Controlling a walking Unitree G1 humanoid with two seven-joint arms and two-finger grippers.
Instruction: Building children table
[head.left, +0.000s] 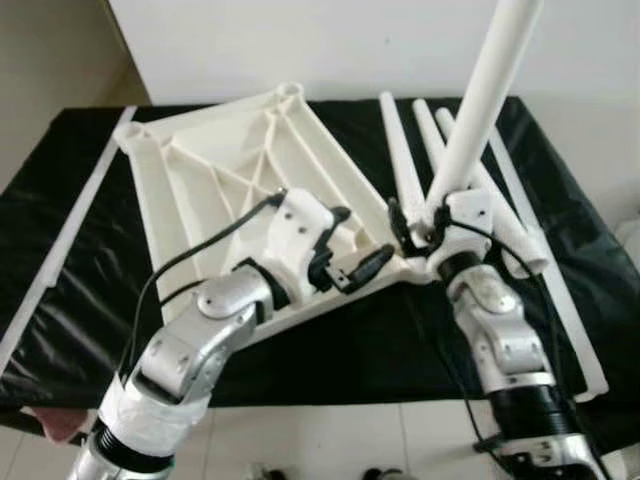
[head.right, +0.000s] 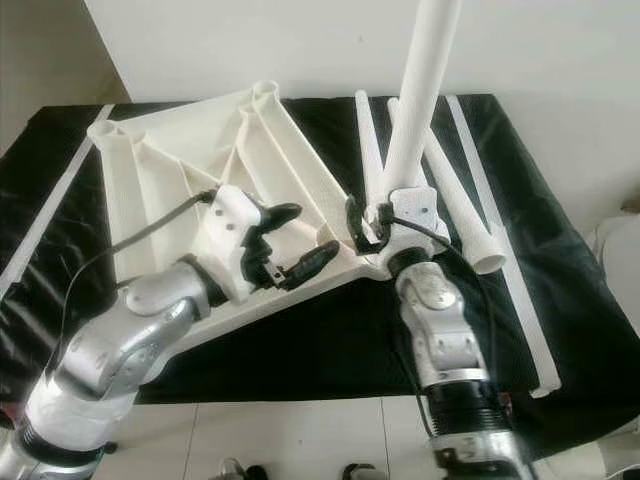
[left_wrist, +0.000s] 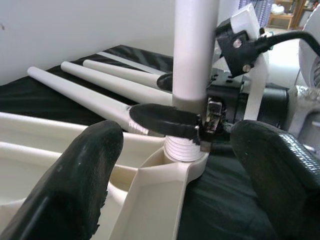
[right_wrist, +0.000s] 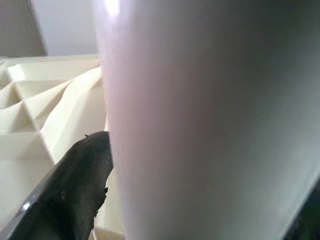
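Spread, my left tool hovers over the tabletop while my right tool, pinching the leg, should twist it upright into the corner socket.

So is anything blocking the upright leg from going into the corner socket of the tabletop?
Nothing visible. The right gripper holds the leg upright, and its threaded end already sits in the corner socket of the tabletop. The left gripper hovers open beside it.

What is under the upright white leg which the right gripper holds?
Under the upright leg, its threaded end sits in the corner socket of the tabletop. The right gripper grips just above. How deep the thread goes is hidden.
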